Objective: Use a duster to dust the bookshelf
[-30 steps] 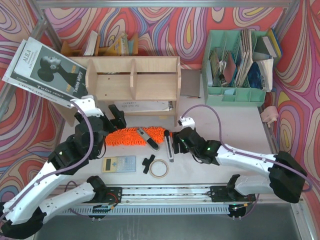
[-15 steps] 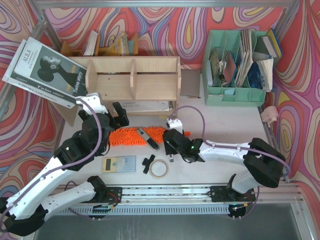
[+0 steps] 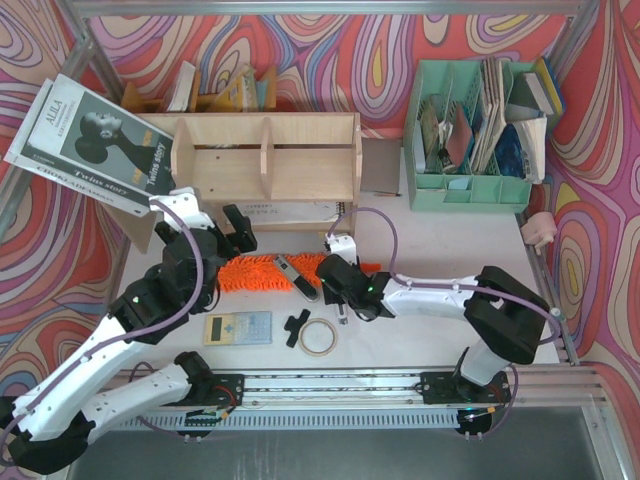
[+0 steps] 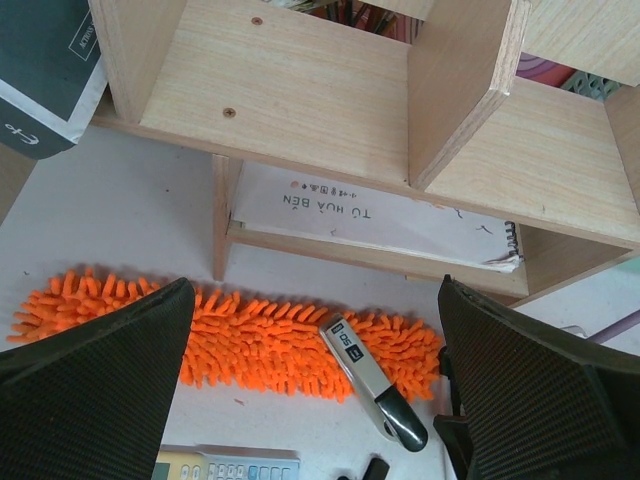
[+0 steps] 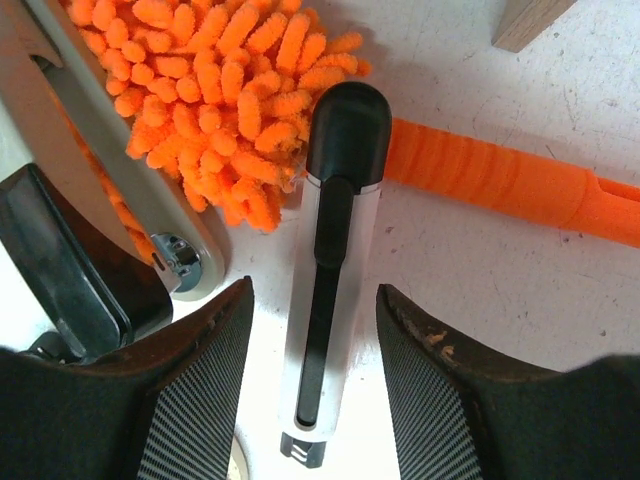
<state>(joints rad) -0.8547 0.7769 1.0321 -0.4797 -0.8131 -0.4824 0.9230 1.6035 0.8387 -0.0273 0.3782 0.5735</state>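
The fluffy orange chenille duster [image 3: 255, 273] lies mid-bench before the light plywood bookshelf [image 3: 265, 150], and the right tool [image 5: 312, 340], unclenched astride a slim white-and-black pen-like object [image 5: 335, 230], should close on that object, while the left tool [image 4: 315, 340] gapes empty above.

The top external camera looks down from above the near edge over the whole pale table [image 3: 470, 255]. The left wrist camera faces forward and down, close to the light plywood shelf unit [image 4: 300, 100] and fluffy bright-orange microfibre duster [image 4: 270, 340]; the right wrist camera looks straight down, nearer still, sharing that duster's end.
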